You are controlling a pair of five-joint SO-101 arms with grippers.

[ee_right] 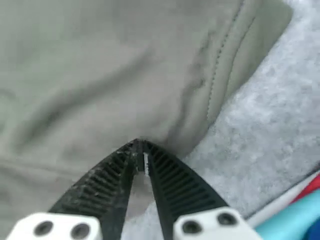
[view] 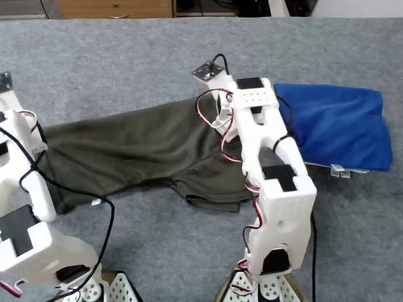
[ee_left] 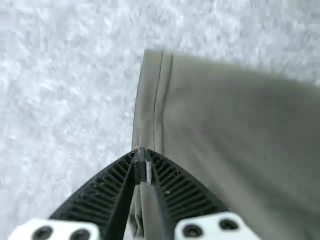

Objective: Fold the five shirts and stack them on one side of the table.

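Olive-green shirt lies spread across the middle of the grey table, running from the 9 o'clock edge in to the centre. One short sleeve sticks out toward 6 o'clock. The cloth is plain and unprinted, loosely creased, and partly doubled over along its near edge.

A small pale tab pokes out from the near edge of the blue shirt. It is too small to tell whether anything is written on it. That blue shirt sits folded into a neat rectangle at 3 o'clock, just beside the olive one and apart from both hands. In the right wrist view, strips of turquoise, red and white show at the corner of the frame, and what they belong to cannot be told.

Seen up close, the olive fabric is smooth, with a double-stitched hem. In the left wrist view the hem runs straight away from the left hand. Its black ribbed fingers are pressed together on that hem, at the shirt's 9 o'clock end.

The right hand is likewise clamped narrow, empty and just above the same shirt near a stitched edge. That edge ends at a rounded corner over the grey surface. The white right arm stands over the shirt's 3 o'clock end.
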